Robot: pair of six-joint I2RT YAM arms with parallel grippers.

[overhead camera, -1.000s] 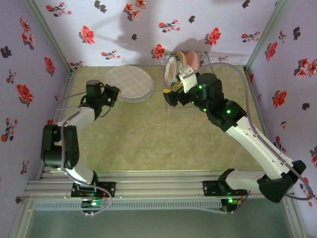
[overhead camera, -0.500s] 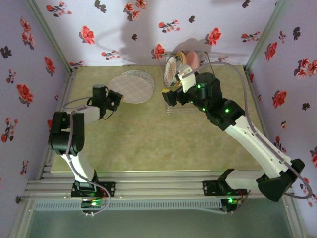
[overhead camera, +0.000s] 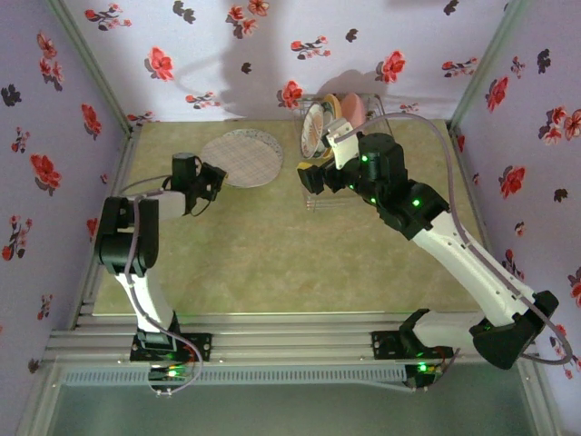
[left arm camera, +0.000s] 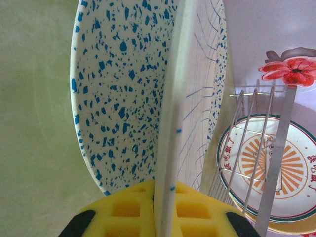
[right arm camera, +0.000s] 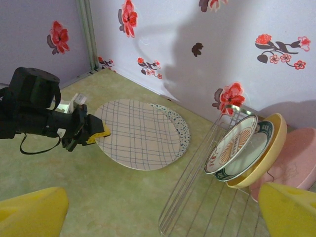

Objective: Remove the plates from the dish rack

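Pinching the rim of the grid plate point(right arm camera: 138, 133) tight w/ the left gripper point(right arm camera: 98, 132), plate lying on top of the speckle plate point(right arm camera: 178, 129) on the table point(right arm camera: 74, 187), just left of the dish rack point(right arm camera: 197, 197) & near the back wall. Holding the right gripper point(overhead camera: 309, 174) wide open w/ nothing in it, close by the rack's front left. Standing on edge in the rack: sunburst plate point(right arm camera: 232, 143) in front, orange-yellow plate point(right arm camera: 269, 153) behind, pink plate point(right arm camera: 296, 158) at the back.

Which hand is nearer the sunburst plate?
Right. The right hand hangs open just in front of the sunburst plate; the left hand grips the grid plate off to its left.
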